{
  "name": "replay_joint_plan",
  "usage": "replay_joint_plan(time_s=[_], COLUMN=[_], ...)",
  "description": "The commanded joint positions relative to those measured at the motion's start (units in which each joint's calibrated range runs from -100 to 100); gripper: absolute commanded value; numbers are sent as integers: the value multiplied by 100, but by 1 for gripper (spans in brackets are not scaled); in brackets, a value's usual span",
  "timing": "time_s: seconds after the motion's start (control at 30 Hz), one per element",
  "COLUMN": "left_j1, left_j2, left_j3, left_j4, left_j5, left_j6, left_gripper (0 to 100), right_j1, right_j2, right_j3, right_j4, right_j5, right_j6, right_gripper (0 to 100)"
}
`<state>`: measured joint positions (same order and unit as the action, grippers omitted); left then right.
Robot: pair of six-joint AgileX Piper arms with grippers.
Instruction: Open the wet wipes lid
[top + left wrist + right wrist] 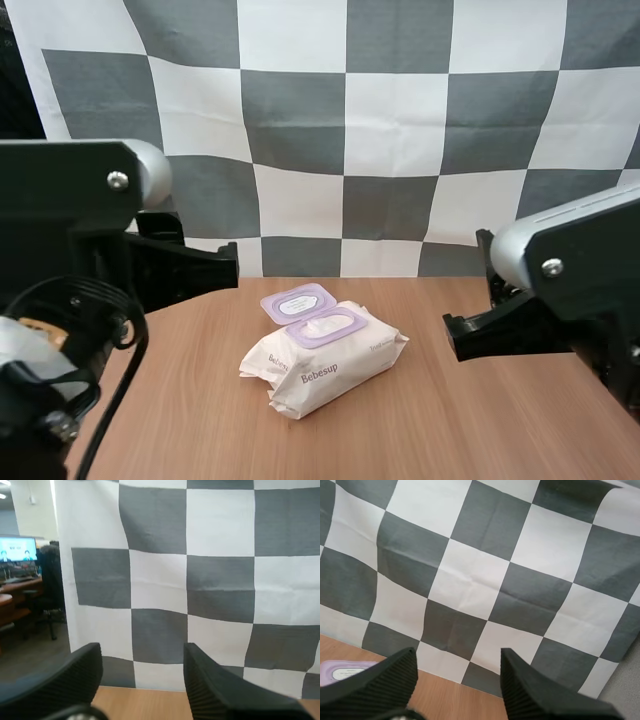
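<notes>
The left arm [70,230] sits nearest in the high view, a black housing at the near left edge of the wooden counter [480,420]. The right arm [570,260] stands opposite, at the right edge. Both are back from the middle of the counter, one on either side of the pack of wet wipes [325,365], and each is well apart from it.

The pack lies flat near the centre of the counter, turned at an angle. It is a soft cream pouch with "Bebesup" printed on its face. Its lilac lid [297,301] is already open. It is swung back on its hinge and rests at the far side of the pack, inner face up, just beside the lilac oval frame [328,326] of the opening on the pack's top.

In the left wrist view the left end effector [141,652] is spread. Its two black fingers [75,680] stand well apart, ribbed inner faces turned to each other and gripping nothing. A strip of the counter shows beyond them.

In the right wrist view the right end effector [457,655] is spread in the same way, its fingers [385,680] apart and gripping nothing. The opened lid shows past one of those fingers, lying low over the counter farther off.
</notes>
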<state>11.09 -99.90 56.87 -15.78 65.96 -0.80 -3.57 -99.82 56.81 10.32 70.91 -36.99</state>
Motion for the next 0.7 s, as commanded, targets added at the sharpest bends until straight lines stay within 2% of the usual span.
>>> replay_joint_plan(time_s=[0.0, 0.1, 0.2, 0.27, 0.33, 0.4, 0.5, 0.6, 0.67], left_j1=[-3, -3, -3, -28, -131, -283, -509, -641, -663], left_j2=[-10, -10, -10, -10, -10, -10, -10, -10, -10], left_j3=[1416, 2153, 2756, 3113, 3355, 3531, 3707, 3865, 4003], left_j4=[-17, -23, -35, -138, -255, -269, -215, -125, -14], left_j5=[-1134, -1837, -2304, -2390, -2631, -3008, -3465, -3277, -3047], left_j6=[-386, -209, 81, 93, 93, 93, 302, 602, 654], left_gripper=[81, 80, 75, 68, 57, 42, 24, 10, 2], right_j1=[1, 1, 1, 1, 1, 1, 1, 1, 1], right_j2=[-18, -18, -18, -18, -18, -18, -18, -18, -18], right_j3=[1429, 2005, 2303, 2462, 2628, 2711, 2723, 2723, 2728], right_j4=[-133, -253, -253, -253, -253, -242, -213, -192, -192], right_j5=[-1081, -1578, -2016, -2181, -2268, -2268, -2250, -2250, -2187], right_j6=[-24, -35, -116, -116, -140, -140, -140, -130, -121], right_gripper=[76, 62, 36, 16, 1, 1, 10, 16, 16])
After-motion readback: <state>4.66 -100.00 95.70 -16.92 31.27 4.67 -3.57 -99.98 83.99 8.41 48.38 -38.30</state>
